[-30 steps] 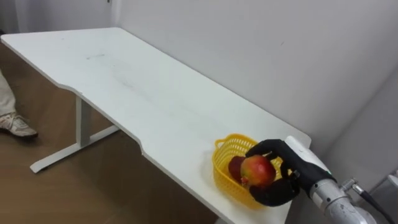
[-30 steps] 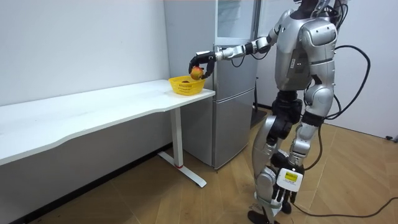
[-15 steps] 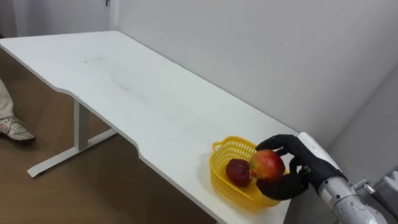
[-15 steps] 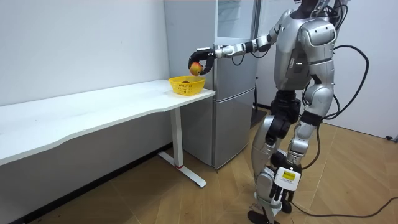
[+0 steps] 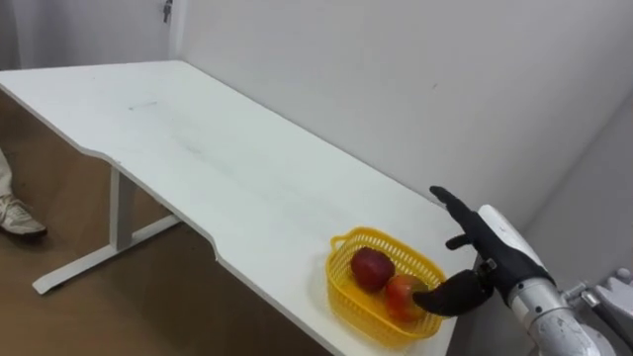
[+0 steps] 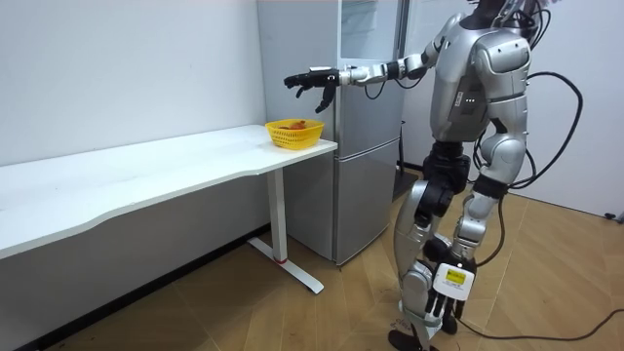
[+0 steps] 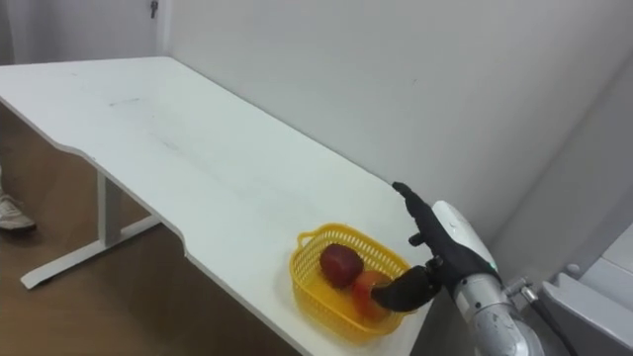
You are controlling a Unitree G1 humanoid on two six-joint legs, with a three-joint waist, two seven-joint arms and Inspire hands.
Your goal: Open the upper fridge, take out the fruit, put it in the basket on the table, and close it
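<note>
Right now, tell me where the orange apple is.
In the left eye view the orange apple lies in the yellow basket at the table's right end, beside the red apple, under the open right hand.

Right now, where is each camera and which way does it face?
Left eye view: on the head, looking down at the yellow basket on the white table; the open right hand shows near it.
Right eye view: just beside it, same scene and hand.
Room view: across the room, facing the whole robot by the fridge.
All three share basket, table and hand.
</note>
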